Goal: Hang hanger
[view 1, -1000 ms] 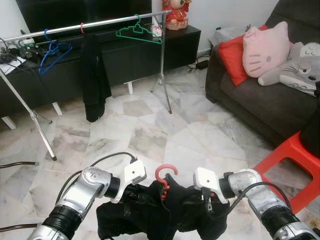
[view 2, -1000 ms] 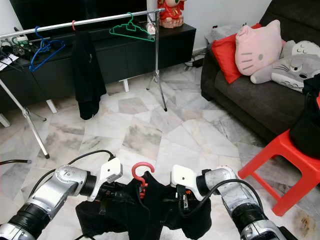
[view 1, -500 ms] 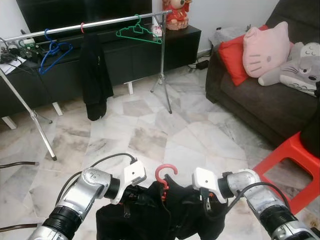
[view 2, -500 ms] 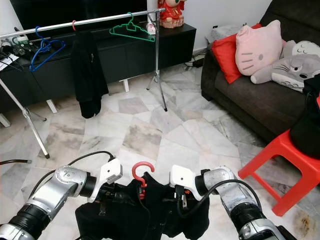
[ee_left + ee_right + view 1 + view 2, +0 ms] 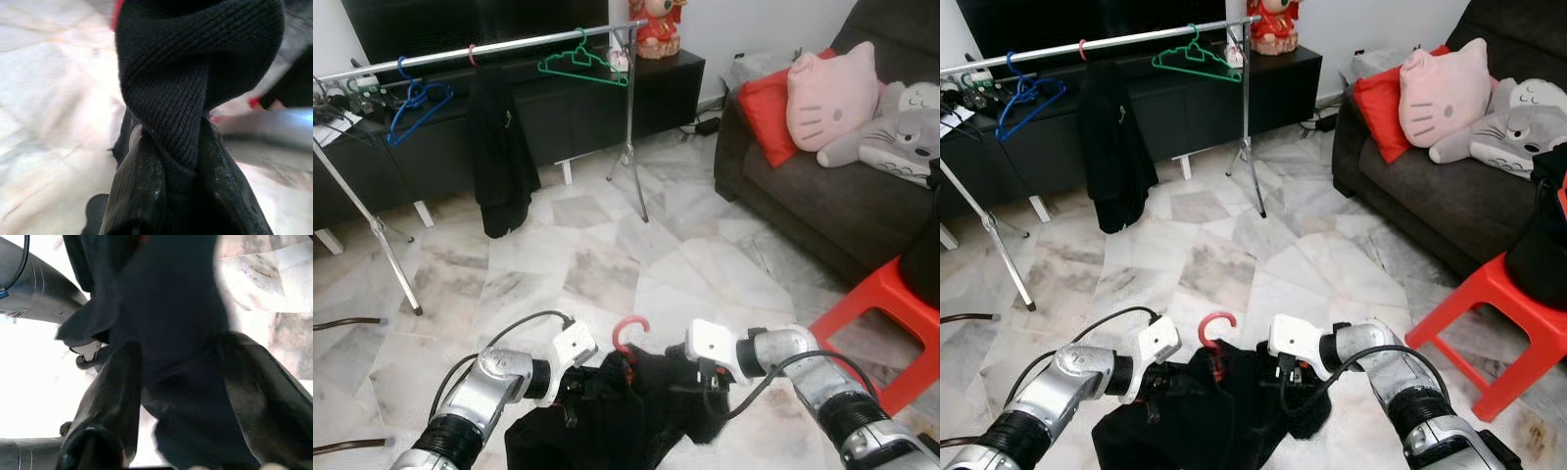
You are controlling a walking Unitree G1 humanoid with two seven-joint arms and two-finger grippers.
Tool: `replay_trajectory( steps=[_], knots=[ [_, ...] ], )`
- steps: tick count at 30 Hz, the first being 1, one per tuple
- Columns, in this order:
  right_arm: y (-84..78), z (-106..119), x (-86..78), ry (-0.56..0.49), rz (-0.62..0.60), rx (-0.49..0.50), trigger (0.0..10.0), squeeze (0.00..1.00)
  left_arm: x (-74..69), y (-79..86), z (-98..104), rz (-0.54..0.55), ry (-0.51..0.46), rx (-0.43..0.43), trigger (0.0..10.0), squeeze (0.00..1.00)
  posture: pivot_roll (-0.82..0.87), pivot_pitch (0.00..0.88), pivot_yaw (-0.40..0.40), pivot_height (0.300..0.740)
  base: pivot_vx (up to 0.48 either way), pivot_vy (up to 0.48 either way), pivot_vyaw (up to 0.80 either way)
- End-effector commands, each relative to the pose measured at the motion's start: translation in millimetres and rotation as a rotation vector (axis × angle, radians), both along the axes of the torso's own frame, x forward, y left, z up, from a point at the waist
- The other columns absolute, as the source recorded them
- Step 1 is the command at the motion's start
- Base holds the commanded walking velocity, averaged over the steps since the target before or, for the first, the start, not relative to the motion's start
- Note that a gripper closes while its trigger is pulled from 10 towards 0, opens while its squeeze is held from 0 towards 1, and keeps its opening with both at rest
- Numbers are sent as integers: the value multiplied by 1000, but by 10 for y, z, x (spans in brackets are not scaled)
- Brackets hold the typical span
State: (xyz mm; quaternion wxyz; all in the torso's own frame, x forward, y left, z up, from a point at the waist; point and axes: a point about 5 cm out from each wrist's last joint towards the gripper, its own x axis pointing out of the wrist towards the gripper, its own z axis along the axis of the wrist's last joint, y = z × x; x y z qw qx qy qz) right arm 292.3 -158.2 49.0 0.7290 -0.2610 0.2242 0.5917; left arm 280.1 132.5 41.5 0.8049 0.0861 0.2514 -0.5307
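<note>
Low in front of the robot, a black knitted garment [image 5: 626,411] on a red plastic hanger [image 5: 628,338] is between both arms, the left gripper [image 5: 166,161] clamped on a fold of the knit and the right gripper [image 5: 171,396] open around dark cloth at the other shoulder, so the hanger's long axis runs side to side between the two wrists with its red hook standing up midway, about equally near either arm. Beyond lies bare pale marble floor [image 5: 607,255]. Well ahead and to the robot's left stands the silver metal clothes rail [image 5: 489,47], already carrying a blue hanger [image 5: 416,98], a hanging black garment [image 5: 504,157] and a green hanger [image 5: 582,64]; a dark sofa [image 5: 822,196] with a pink cat cushion [image 5: 827,93] and a red plastic stool [image 5: 891,313] sit to the right. The rail looks out of reach from here, so the hook must likely travel forward, left and up to meet it
</note>
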Motion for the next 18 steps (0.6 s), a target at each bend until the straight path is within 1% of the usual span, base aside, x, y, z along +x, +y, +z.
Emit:
replay_trajectory(
  steps=[1,4,6,7,8,9,10,11,12,13,14,15,16,17,18],
  knots=[
    [-15,-11,7,-12,-10,-21,10000,1000,100,-6,87,34,-72,-7,0,0,-83,5,-37,727,0,0,0],
    [-28,-22,19,-32,-49,-18,10000,1000,147,7,70,104,-106,0,0,0,-83,5,-37,727,0,0,0],
    [-32,-24,24,-37,-63,-13,10000,1000,155,9,64,116,-117,0,0,0,-83,5,-37,727,0,0,0],
    [-40,-24,36,-49,-89,-8,10000,1000,173,18,51,147,-129,5,0,0,-89,4,-40,727,0,0,0],
    [-84,-28,93,-92,-216,12,10000,1000,227,42,40,230,-195,42,0,0,-90,2,-42,727,0,0,0],
    [-84,-28,93,-92,-216,12,10000,1000,227,42,40,230,-195,42,0,0,-90,2,-42,727,0,0,0],
    [-143,-39,143,-147,-349,17,10000,1000,259,57,35,297,-225,49,0,0,-90,1,-44,727,0,0,0],
    [-174,-53,158,-158,-411,18,10000,1000,273,59,41,321,-247,53,0,0,-88,0,-44,727,0,0,0],
    [-241,-87,175,-173,-536,26,10000,490,329,91,60,419,-296,76,0,0,-90,0,-43,727,0,0,0],
    [-241,-87,175,-173,-536,26,10000,490,329,91,60,419,-296,76,0,0,-90,0,-43,727,0,0,0],
    [-295,-121,179,-172,-644,38,10000,0,351,108,68,471,-309,69,5451,0,-92,0,-43,727,0,0,0],
    [-380,-192,157,-151,-809,65,10000,0,373,135,77,542,-325,59,10000,0,-96,0,-39,727,0,0,0],
    [-427,-248,125,-131,-909,89,10000,0,378,147,86,574,-340,49,10000,0,-99,0,-38,727,0,0,0],
    [-453,-286,98,-117,-967,103,10000,0,380,154,91,592,-350,44,10000,0,-100,0,-36,727,0,0,0],
    [-474,-396,12,-70,-1069,139,10000,0,384,171,94,640,-370,38,10000,0,-101,0,-31,727,0,0,0]
  ],
)
